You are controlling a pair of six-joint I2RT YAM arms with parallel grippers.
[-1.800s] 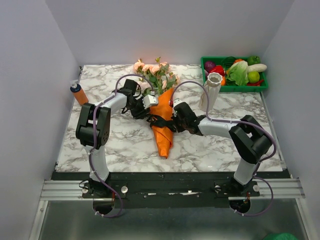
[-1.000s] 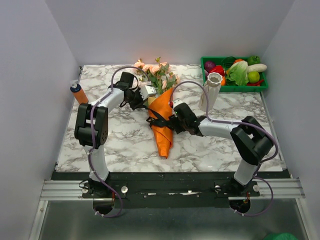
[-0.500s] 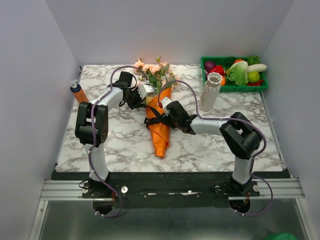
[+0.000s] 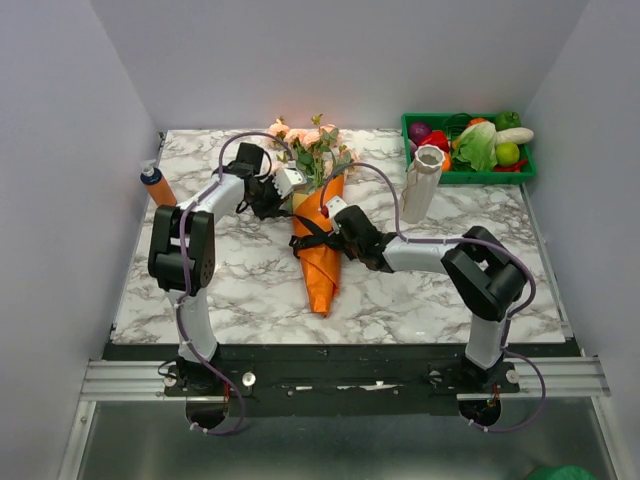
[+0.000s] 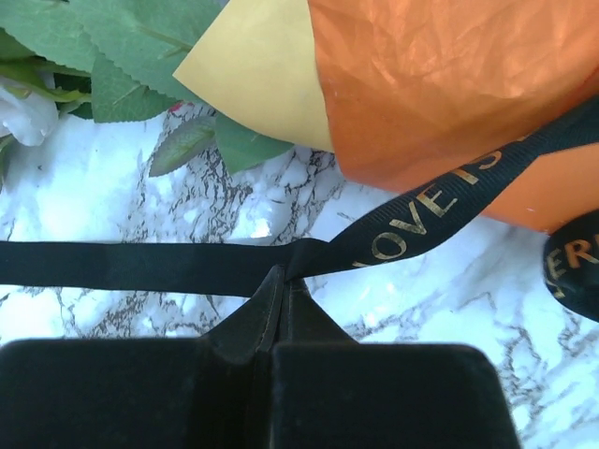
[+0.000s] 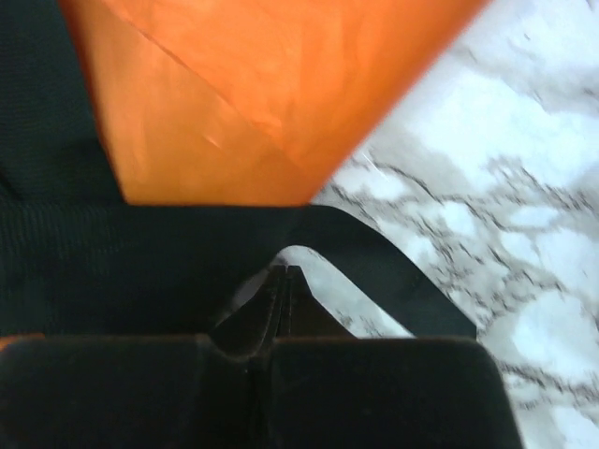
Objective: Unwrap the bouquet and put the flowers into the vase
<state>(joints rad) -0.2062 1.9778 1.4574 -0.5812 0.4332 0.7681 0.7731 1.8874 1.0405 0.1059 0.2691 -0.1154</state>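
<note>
The left arm [image 4: 205,205] and right arm [image 4: 425,255] are made of white links and black joints, purple cables [image 4: 543,390] looped behind black fingers [image 5: 248,332].

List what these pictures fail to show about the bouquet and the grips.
- Knot of the ribbon: top view, too small, crowded by the right tool.
- Whether the right tool holds ribbon: right wrist view, blurred at its shut tips.
- Stems of the flowers: every view, inside the orange paper cone.
- Inside of the vase: top view, too small.
- Rest of the ribbon's lettering: left wrist view, cut off by the right edge.
</note>
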